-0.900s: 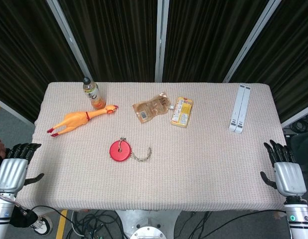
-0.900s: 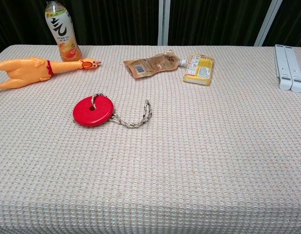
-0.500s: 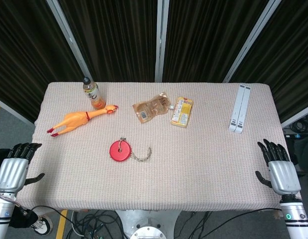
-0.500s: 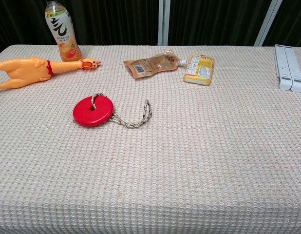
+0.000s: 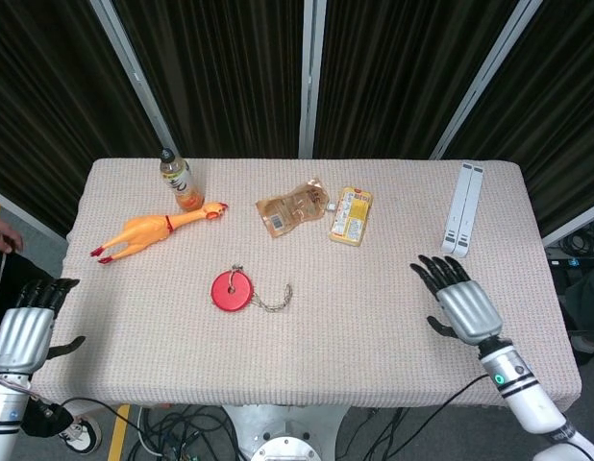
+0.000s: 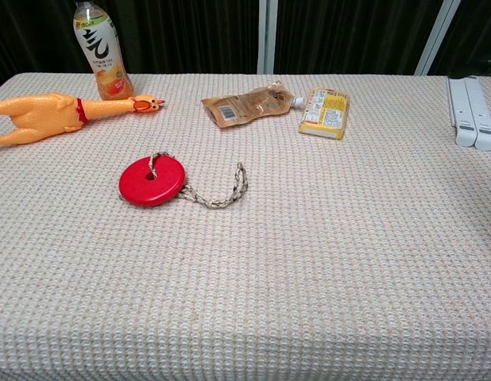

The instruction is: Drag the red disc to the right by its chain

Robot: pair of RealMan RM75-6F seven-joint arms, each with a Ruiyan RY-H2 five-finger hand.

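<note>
The red disc (image 5: 231, 290) (image 6: 152, 180) lies flat on the table, left of centre. Its chain (image 5: 273, 301) (image 6: 219, 195) curls off to the disc's right, the free end bent back toward the far side. In the head view my right hand (image 5: 458, 305) hovers over the table's right part, empty, fingers spread, well right of the chain. My left hand (image 5: 23, 328) hangs off the table's left edge, empty with fingers apart. Only my right hand's fingertips show in the chest view.
A yellow rubber chicken (image 5: 148, 231) and a drink bottle (image 5: 179, 180) sit at the back left. A brown pouch (image 5: 293, 208) and a yellow packet (image 5: 351, 215) lie at back centre. A white bar (image 5: 462, 207) rests at back right. The table (image 5: 374, 327) has a woven cloth.
My right hand has moved from beyond the table's right edge inward over the table, toward the left. The disc, chain and left hand have stayed put.
</note>
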